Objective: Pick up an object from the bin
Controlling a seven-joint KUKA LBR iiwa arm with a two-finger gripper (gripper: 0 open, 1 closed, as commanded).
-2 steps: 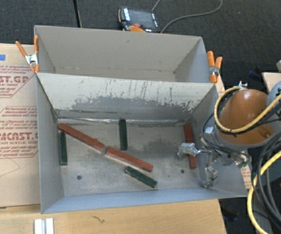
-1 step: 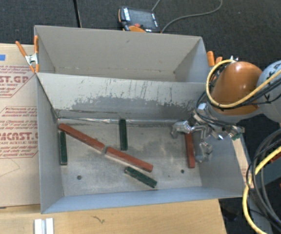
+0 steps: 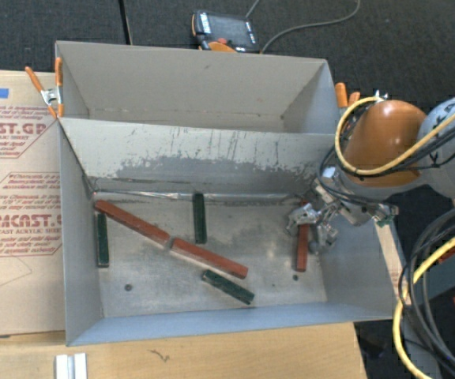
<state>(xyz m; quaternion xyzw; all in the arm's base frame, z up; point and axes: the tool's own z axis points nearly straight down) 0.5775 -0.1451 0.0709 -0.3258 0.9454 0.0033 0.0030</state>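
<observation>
One short red-brown stick [image 3: 301, 254] just beneath the claw [image 3: 313, 226], claw state unclear.

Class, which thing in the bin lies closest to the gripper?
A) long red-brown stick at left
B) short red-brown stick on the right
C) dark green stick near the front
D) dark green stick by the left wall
B: the short red-brown stick lies right at the gripper; the other sticks lie well to its left.

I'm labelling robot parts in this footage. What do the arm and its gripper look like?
The arm is pale grey, its wrist under a rounded orange cover ringed by yellow cables. The gripper is small, grey metal.
</observation>
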